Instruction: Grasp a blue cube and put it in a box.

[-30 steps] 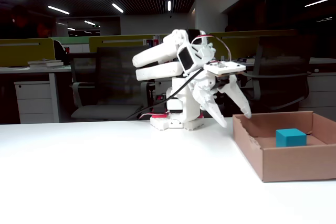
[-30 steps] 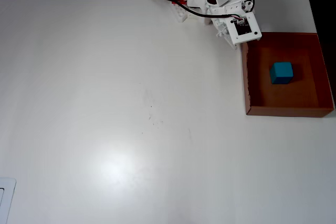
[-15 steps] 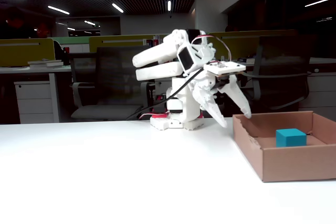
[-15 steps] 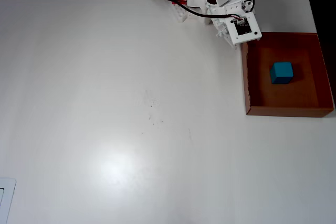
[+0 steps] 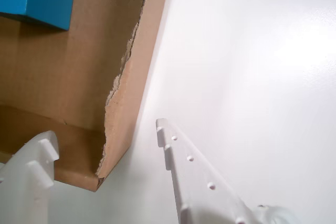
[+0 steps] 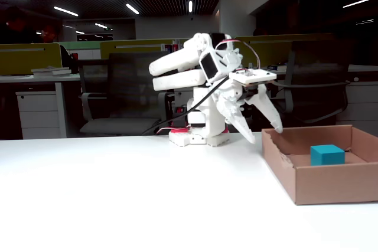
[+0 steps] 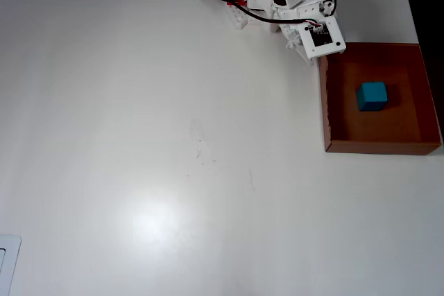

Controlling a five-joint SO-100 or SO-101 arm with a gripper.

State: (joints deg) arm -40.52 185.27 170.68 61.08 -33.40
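Gripper (image 6: 267,135) with jaws spread apart and empty, hanging above the box's (image 6: 331,184) near corner; in the wrist view its fingers (image 5: 197,177) straddle the torn cardboard edge. Blue cube (image 7: 372,96) resting on the box floor, in the overhead view at about four o'clock from the gripper and apart from every wall. Box (image 7: 324,112) standing on the white table (image 7: 152,143), at three o'clock of centre.
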